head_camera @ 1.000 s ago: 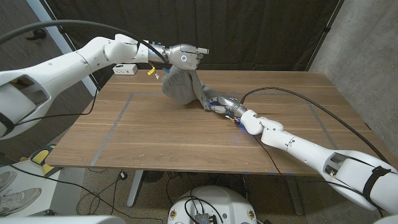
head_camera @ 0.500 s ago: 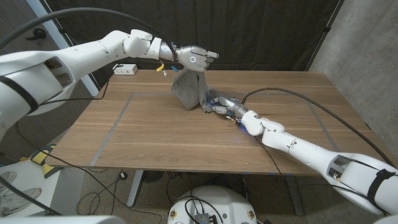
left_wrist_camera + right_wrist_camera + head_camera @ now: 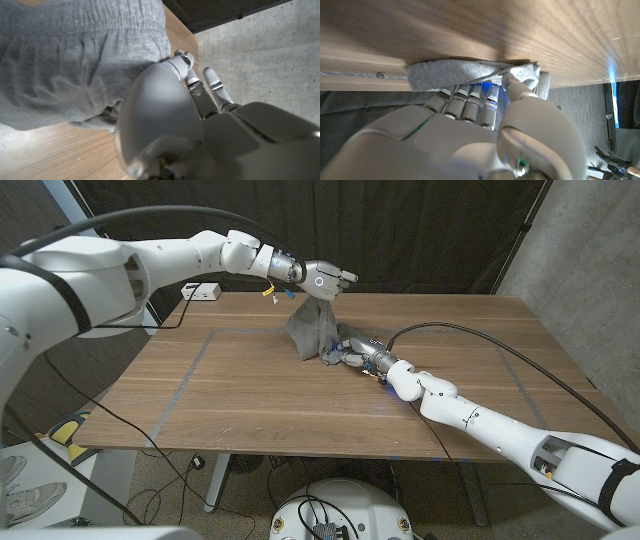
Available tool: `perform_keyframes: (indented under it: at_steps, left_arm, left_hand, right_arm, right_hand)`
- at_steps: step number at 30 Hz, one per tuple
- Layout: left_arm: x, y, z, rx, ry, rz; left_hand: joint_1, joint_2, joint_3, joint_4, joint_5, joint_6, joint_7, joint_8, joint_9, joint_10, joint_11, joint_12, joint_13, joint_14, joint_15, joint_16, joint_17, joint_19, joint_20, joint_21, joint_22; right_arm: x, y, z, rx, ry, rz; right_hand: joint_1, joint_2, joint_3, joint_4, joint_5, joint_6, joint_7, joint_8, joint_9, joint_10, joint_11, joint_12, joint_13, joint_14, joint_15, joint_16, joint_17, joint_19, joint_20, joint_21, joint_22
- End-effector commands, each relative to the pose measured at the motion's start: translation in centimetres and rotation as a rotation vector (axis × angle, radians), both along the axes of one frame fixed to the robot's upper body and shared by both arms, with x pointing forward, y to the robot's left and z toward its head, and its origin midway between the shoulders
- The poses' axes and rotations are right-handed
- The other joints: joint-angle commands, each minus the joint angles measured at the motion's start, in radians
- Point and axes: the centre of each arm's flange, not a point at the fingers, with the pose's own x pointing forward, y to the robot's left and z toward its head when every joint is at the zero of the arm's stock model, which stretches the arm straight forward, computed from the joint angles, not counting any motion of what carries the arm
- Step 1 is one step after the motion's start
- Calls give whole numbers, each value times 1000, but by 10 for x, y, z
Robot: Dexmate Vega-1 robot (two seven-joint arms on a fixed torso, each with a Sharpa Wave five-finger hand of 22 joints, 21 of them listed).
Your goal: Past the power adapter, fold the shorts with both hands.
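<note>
**Shorts strung up between a raised hand and a pinning hand**

Now, from the head view, the grey shorts (image 3: 312,330) hang beyond the middle of the table (image 3: 250,400), well to the right of the white power adapter (image 3: 202,291) that sits at the table's far left corner. The left hand (image 3: 322,279) is lifted above the shorts with its fingers clenched on the cloth's top edge, so the fabric drops from it in a narrow, bunched column. The right hand (image 3: 352,351) sits low, just right of the shorts' foot, fingers closed on the bottom corner against the wood. So the long axis of the cloth runs steeply from the left hand down to the right hand, and the fold, to my eye, turns on lowering that raised end over the pinned one; the left hand is the one free to travel.

In the left wrist view, the shorts (image 3: 75,60) spread wide behind the left hand (image 3: 165,125), soft heathered grey jersey with a gathered elastic waistband, wrinkled and slack. The fingers (image 3: 182,62) reach into the cloth's edge.

In the right wrist view, the right hand (image 3: 470,120) curls its fingers (image 3: 467,102) around a flattened wad of shorts (image 3: 470,72) lying against the tabletop, thumb pressing the cloth from the side.
</note>
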Motion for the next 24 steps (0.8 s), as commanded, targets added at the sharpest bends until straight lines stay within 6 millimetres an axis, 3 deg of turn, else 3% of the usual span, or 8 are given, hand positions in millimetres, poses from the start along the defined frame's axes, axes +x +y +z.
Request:
perform_keyframes:
  at_steps: [1,10,21,24]
  left_arm:
    - [25,-21,1,-4,-47,66]
    - [41,-51,-9,-86,-63,133]
    - [50,-93,-39,-277,21,159]
    - [49,-100,-48,-322,57,133]
  left_hand:
    - [-5,1,-2,0,7,-64,58,-3,-8,-38,-30,-7,-2,-7,-131,3,0,-10,-3,5,3]
    - [-3,1,0,-2,10,-61,60,4,-2,-31,-31,-10,-4,-3,-131,6,-4,-10,-6,6,3]
    - [7,-1,6,-6,15,-61,58,3,-7,-17,-31,-5,3,7,-130,8,-8,-7,2,7,3]
    - [8,0,11,-4,19,-65,53,-15,-35,-25,-30,-13,-2,8,-129,4,-15,-8,6,3,2]
  right_arm:
    - [-5,4,-6,-20,18,-10]
    - [-1,5,-6,-26,32,0]
    - [5,2,-5,-22,47,10]
    - [7,1,-3,-24,41,9]
  right_hand:
    - [11,-8,2,-12,0,0,2,-1,2,1,3,3,6,15,-47,7,0,45,38,8,7]
    - [16,-28,6,-25,2,0,3,-1,2,1,-1,3,5,17,-45,-1,-13,47,40,7,7]
    - [12,-72,3,-36,3,-8,2,-4,2,-5,7,0,3,12,-42,-12,-32,45,44,2,6]
    - [11,-76,3,-35,4,-8,2,-4,1,-7,7,-1,3,11,-42,-12,-33,43,45,1,6]
